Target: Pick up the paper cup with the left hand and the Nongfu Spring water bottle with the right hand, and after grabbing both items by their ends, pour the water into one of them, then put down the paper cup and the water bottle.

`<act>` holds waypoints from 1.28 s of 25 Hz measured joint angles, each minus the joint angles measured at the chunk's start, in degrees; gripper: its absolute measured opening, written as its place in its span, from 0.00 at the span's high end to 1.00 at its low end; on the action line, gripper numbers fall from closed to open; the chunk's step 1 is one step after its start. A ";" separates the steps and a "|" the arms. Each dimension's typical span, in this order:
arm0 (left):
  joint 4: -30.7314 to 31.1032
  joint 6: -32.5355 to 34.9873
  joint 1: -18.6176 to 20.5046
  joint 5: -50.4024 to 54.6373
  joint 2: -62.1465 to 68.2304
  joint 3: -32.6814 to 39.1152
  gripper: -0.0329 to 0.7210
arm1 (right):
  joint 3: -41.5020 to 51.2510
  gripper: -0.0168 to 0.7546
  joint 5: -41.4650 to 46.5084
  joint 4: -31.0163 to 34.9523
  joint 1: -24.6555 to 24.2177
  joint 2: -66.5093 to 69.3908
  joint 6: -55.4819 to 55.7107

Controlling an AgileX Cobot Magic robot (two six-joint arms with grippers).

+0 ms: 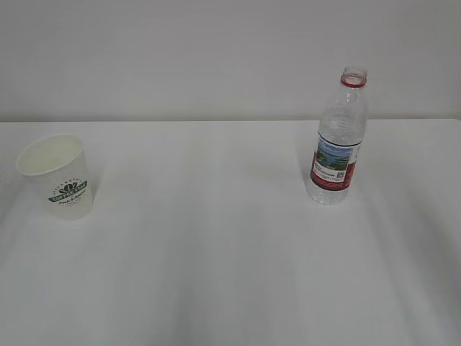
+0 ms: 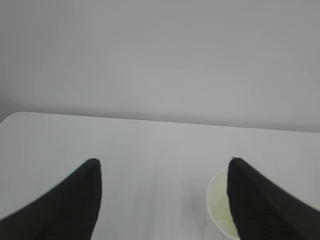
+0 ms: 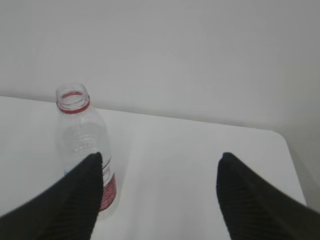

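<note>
Bench (image 1: 230, 274), white, bare apart from two things. Nothing is lifted; judged from the layout, the step in hand is the opening approach, both pickups still to do.

Nongfu Spring water bottle (image 1: 337, 140) stands upright toward the right side of the bench, close to the far edge, uncapped, red neck ring showing. No arm shows in the exterior view. In the right wrist view the bottle (image 3: 85, 145) sits at the left, its lower part partly hidden behind the left fingertip, so it lies off to the left of the jaw gap and not between the jaws. The right hand (image 3: 157, 165) has its jaws spread wide, holding nothing. Next move, as I read it: shift toward the bottle until the body sits centred between the jaws, then close (clear ribbed plastic will likely give under a hard squeeze, so a gentle grip seems wise).

Paper cup (image 1: 57, 176) stands upright near the left edge of the bench, mouth up, well apart from the bottle. In the left wrist view the cup (image 2: 217, 207) appears low at the right, half covered by the right fingertip, again off-centre. The left hand (image 2: 162, 167) also has jaws apart and empty. It needs a shift toward the cup before closing.

Water level in the bottle: cannot tell.
</note>
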 joint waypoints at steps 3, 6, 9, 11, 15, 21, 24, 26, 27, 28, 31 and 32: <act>1.09 0.00 0.00 -0.96 1.68 0.00 0.20 | 0.00 0.28 -2.61 -0.21 0.00 1.37 0.00; 1.45 0.00 0.00 -2.15 2.70 0.00 0.20 | 0.00 0.28 -5.04 -0.19 0.00 2.73 0.00; 1.45 0.00 0.00 -4.76 3.47 0.00 0.20 | 0.00 0.28 -7.00 -0.19 0.00 4.13 0.00; 1.45 0.00 0.00 -6.12 4.00 0.00 0.20 | 0.00 0.29 -8.45 -0.19 0.00 5.29 0.00; 1.45 0.00 0.00 -7.07 5.56 0.00 0.20 | 0.00 0.29 -9.37 -0.19 0.00 7.65 0.00; 1.45 0.00 0.00 -7.29 9.45 0.00 0.20 | 0.00 0.29 -11.67 -0.22 0.00 10.06 0.00; 1.45 0.00 0.00 -7.50 11.12 0.00 0.20 | 0.00 0.28 -12.66 -0.22 0.00 11.28 0.00; 1.45 0.00 0.00 -7.50 12.65 0.00 0.21 | 0.00 0.28 -13.43 -0.22 0.00 12.44 0.00; 1.45 0.00 0.00 -7.50 13.44 0.00 0.21 | 0.00 0.28 -13.68 -0.22 0.00 13.03 0.00; 1.45 0.00 0.00 -7.50 14.04 0.00 0.21 | 0.00 0.28 -13.79 -0.22 0.00 13.54 0.00; 1.45 0.00 0.00 -7.50 15.86 0.00 0.21 | 0.00 0.28 -13.90 -0.22 0.00 15.07 0.00; 1.45 0.00 0.00 -7.50 16.44 0.00 0.21 | 0.00 0.28 -14.01 -0.22 0.00 15.47 0.00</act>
